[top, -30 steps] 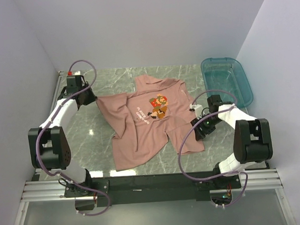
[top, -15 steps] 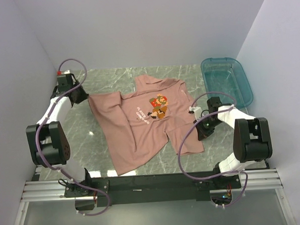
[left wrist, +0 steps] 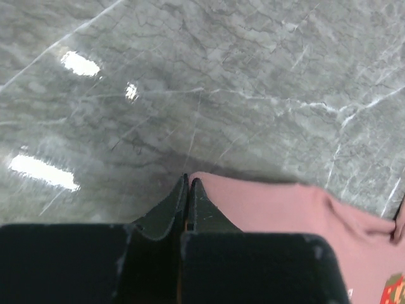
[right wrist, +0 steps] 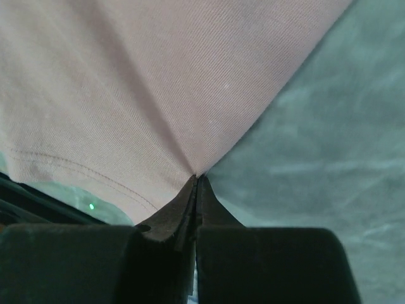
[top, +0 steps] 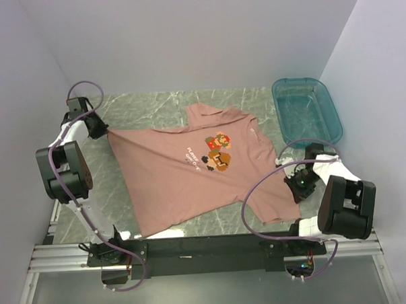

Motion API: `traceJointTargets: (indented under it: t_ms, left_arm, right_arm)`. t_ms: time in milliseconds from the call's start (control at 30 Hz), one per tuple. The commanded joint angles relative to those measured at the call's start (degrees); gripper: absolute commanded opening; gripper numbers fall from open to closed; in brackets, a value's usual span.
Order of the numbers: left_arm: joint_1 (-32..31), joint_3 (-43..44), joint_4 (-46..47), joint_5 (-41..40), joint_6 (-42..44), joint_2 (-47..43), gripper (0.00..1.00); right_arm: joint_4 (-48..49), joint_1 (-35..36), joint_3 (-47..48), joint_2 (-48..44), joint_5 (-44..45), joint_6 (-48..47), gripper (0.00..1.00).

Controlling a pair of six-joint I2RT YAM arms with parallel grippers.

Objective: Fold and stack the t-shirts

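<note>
Top external view: left gripper [left wrist: 188, 183] and right gripper [right wrist: 195, 180] are each clamping tight on opposite edges of the pink t-shirt [top: 190, 173], holding it spread across the middle of the table [top: 147, 107]. Pulling harder would likely be dragging cloth free.

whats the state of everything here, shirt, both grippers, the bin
t-shirt, unfolded, spread out print side up, stretched between the two grippers
left gripper, jaws shut on the t-shirt's far-left corner
right gripper, jaws shut on the t-shirt's right edge
teal bin, upright, nothing seen in it
</note>
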Motion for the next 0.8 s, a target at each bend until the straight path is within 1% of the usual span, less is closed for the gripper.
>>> traceJointTargets:
  t_ms: [0, 133, 233, 333, 367, 400, 433, 467, 500, 533, 567, 600, 633, 667, 700, 733, 767]
  left_arm:
    - [-0.02, 5.30, -0.30, -0.75, -0.18, 1.57, 0.00]
    - [-0.02, 7.59, -0.74, -0.31, 0.00, 3.85, 0.00]
    - [-0.11, 7.42, -0.22, 1.35, -0.26, 4.82, 0.00]
    - [-0.29, 6.28, 0.39, 2.67, -0.35, 5.26, 0.00]
    - [-0.29, 5.84, 0.57, 2.85, -0.35, 5.18, 0.00]
    - [-0.37, 5.31, 0.83, 2.94, -0.35, 5.00, 0.00]
    - [-0.37, 3.92, 1.19, 3.20, -0.35, 4.30, 0.00]
    - [-0.37, 3.12, 1.97, 3.38, -0.53, 3.95, 0.00]
    - [-0.37, 2.41, 2.41, 3.64, -0.79, 3.51, 0.00]
    - [-0.29, 0.84, 2.68, 3.82, -0.97, 2.64, 0.00]
    - [-0.37, 0.04, 3.64, 4.43, -1.14, 2.37, 0.00]
    - [-0.55, -0.66, 3.74, 4.61, -1.14, 1.93, 0.00]
    - [-0.64, -1.36, 3.65, 4.61, -1.06, 1.49, 0.00]
    - [-0.72, -1.63, 3.56, 4.79, -0.88, 1.40, 0.00]
    - [-0.90, -1.98, 3.47, 4.96, -0.62, 1.05, 0.00]
    - [-0.90, -2.16, 3.39, 5.05, -0.53, 0.87, 0.00]
    - [-0.99, -2.25, 3.39, 5.23, -0.44, 0.70, 0.00]
  right_arm:
    - [-4.09, -2.66, -2.17, -2.98, 6.90, -6.62, 0.00]
    - [-4.89, -4.59, -3.31, -5.28, 9.62, -9.07, 0.00]
    - [-5.59, -5.47, -3.93, -7.03, 10.60, -10.57, 0.00]
    - [-8.84, -5.74, -3.14, -8.00, 8.67, -11.89, 0.00]
    - [-9.45, -5.82, -1.66, -8.35, 6.40, -11.81, 0.02]
    - [-11.02, -5.91, -0.60, -9.40, 4.73, -11.72, 0.17]
    - [-11.82, -5.91, 0.71, -9.85, 3.23, -11.54, 0.27]
    - [-12.61, -5.48, 4.12, -10.20, -1.14, -11.11, 0.44]
    - [-14.01, -4.87, 6.33, -10.11, -3.27, -10.67, 0.49]
    - [-14.64, -3.81, 8.44, -9.59, -5.20, -9.27, 0.51]
    - [-15.08, -2.06, 12.72, -8.72, -7.05, -8.13, 0.52]
    - [-14.91, 2.13, 14.94, -6.62, -10.03, -6.64, 0.52]
    - [-14.39, 5.04, 17.14, -5.38, -11.45, -3.14, 0.52]
    - [-13.34, 7.68, 21.34, -3.98, -12.51, -0.84, 0.52]
    - [-10.45, 13.19, 23.64, -0.83, -14.34, 4.05, 0.52]
    - [-8.77, 14.73, 26.19, 1.20, -15.15, 6.45, 0.52]
    - [-7.02, 17.70, 32.04, 5.92, -15.85, 9.08, 0.52]
